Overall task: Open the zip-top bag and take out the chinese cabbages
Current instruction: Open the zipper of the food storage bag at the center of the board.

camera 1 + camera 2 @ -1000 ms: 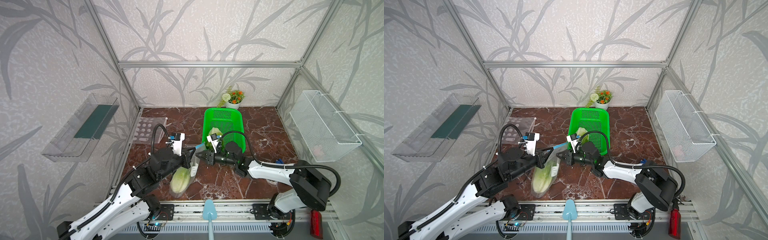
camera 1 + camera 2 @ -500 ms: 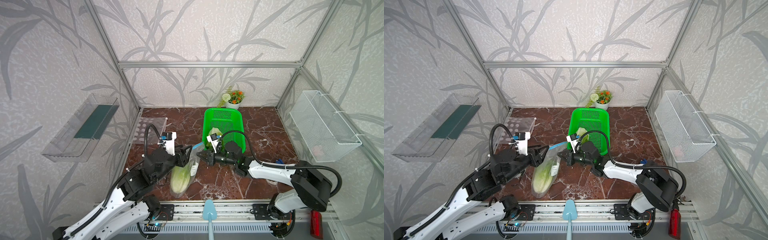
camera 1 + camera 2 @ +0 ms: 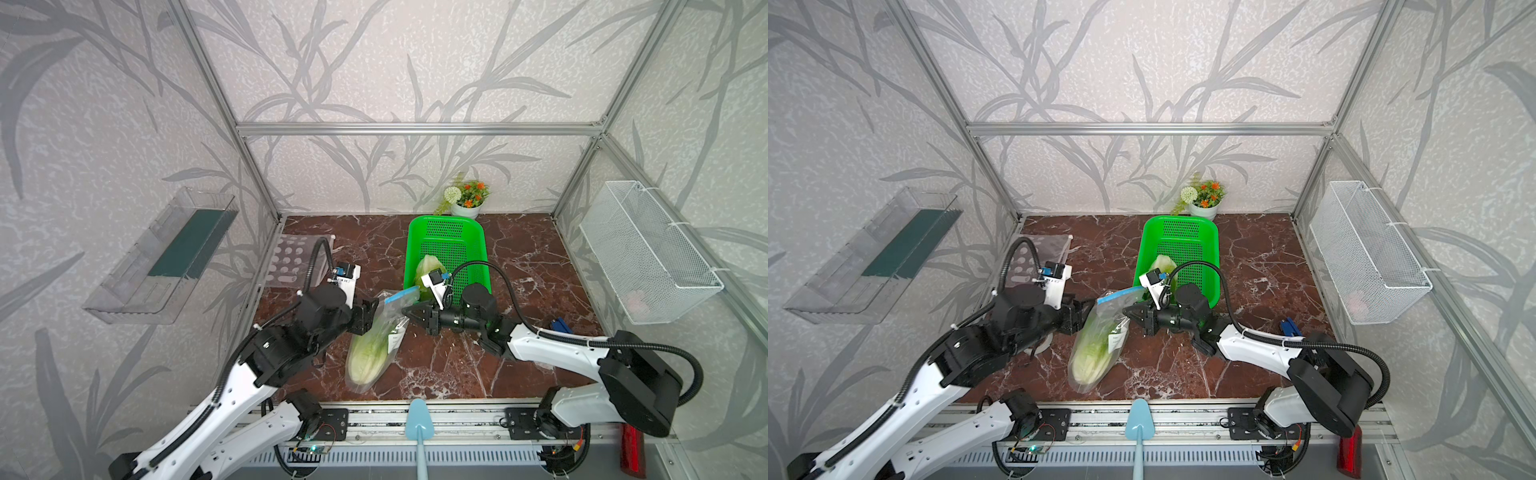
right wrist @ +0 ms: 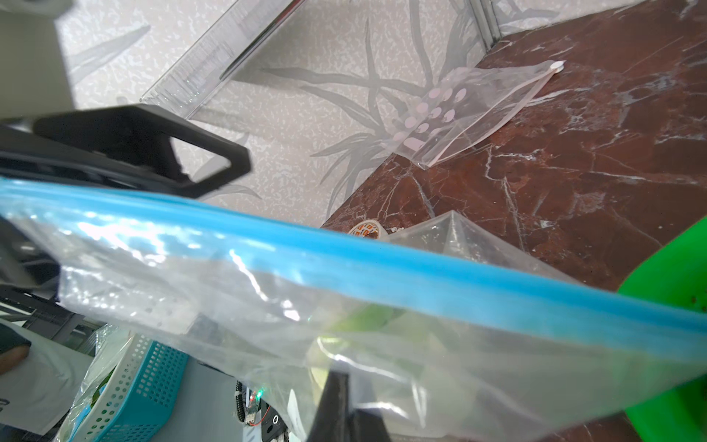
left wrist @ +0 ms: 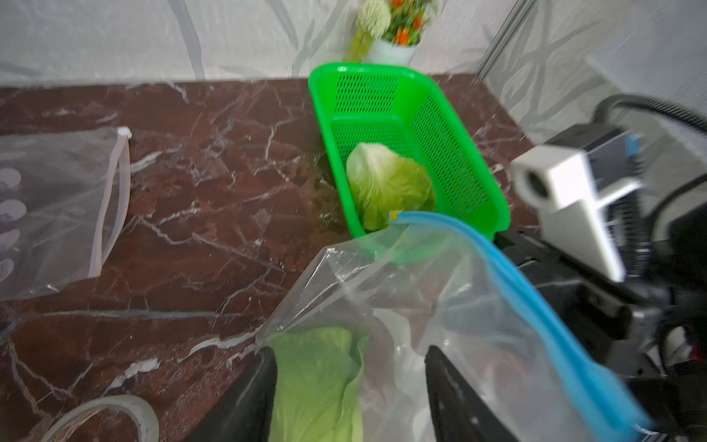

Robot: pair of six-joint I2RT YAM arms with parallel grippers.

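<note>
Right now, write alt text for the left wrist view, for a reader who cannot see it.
A clear zip-top bag with a blue seal, holding a chinese cabbage, fills the foreground between the spread fingers of the left claw. Behind it, a second cabbage lies in a green basket on the brown marble table.

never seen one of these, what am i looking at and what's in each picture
Two robot arms, each ending in a two-fingered pincer, work on a marble table. Two pictures look down from overhead; the other two come from cameras on the arms' wrists, hence the close-ups. The right pincer is pinched shut on a clear zip-top bag with a blue strip, holding its top up. One chinese cabbage is inside it. The left pincer is open at the bag's other side. A second cabbage lies in a green basket.
</note>
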